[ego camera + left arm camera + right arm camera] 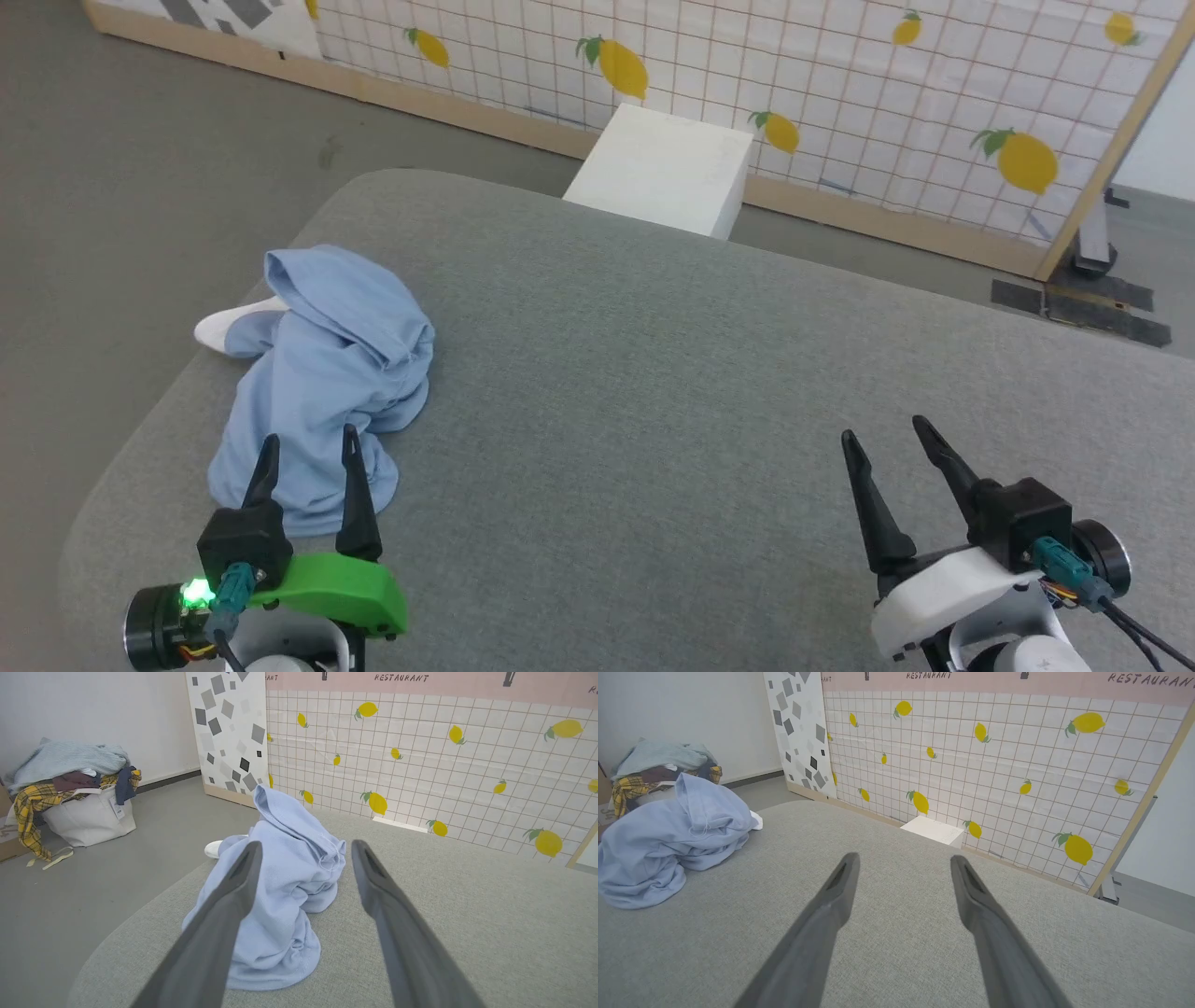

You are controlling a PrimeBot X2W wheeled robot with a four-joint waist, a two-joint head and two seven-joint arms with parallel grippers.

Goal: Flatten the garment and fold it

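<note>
Crumpled blue garment (280, 905) on grey surface (467, 933), beyond wide-apart jaws of left gripper (306, 845)

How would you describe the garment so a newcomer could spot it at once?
Start at the broad grey cushioned surface before the lemon-patterned wall. Near its left edge, just beyond the left claw, lies the garment. Unlike the hard white box behind, it is a soft, crumpled sky-blue heap.

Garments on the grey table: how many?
1. The sky-blue shirt lies crumpled by the grey table left edge, just beyond the left gripper. The white bit at its far side may be lining or something hidden.
</note>
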